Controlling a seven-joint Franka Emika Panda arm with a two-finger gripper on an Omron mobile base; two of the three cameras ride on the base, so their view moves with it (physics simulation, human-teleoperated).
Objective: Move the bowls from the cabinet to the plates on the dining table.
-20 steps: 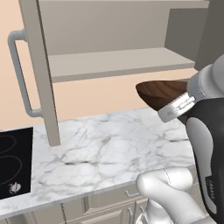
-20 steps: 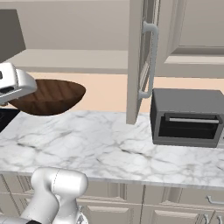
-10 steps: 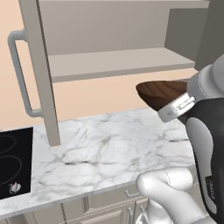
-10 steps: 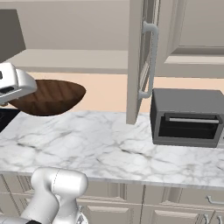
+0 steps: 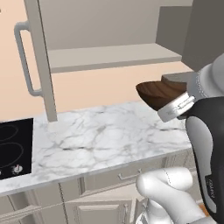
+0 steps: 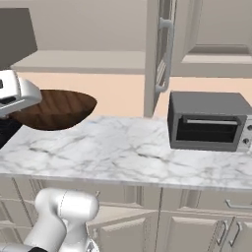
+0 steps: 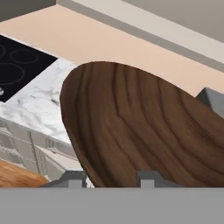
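Note:
A dark brown wood-like bowl [image 5: 158, 93] [image 6: 55, 110] hangs tilted in the air above the marble counter, in front of and below the cabinet opening. My gripper [image 7: 109, 179] is shut on its rim, and the bowl [image 7: 131, 127] looms large just past the two fingertips [image 7: 70, 177]. The white hand [image 5: 177, 107] [image 6: 15, 93] covers the bowl's near edge. The cabinet [image 5: 109, 57] stands open with a bare inner shelf, its door [image 5: 41, 65] [image 6: 160, 54] swung out with a silver bar handle. The plates and the dining table are out of view.
Below the bowl lies a marble counter [image 5: 100, 135] [image 6: 128, 147] with a black cooktop [image 5: 13, 144] at its left end. A grey toaster oven [image 6: 209, 120] stands on the right. Beige drawer fronts [image 6: 147, 197] run under the counter.

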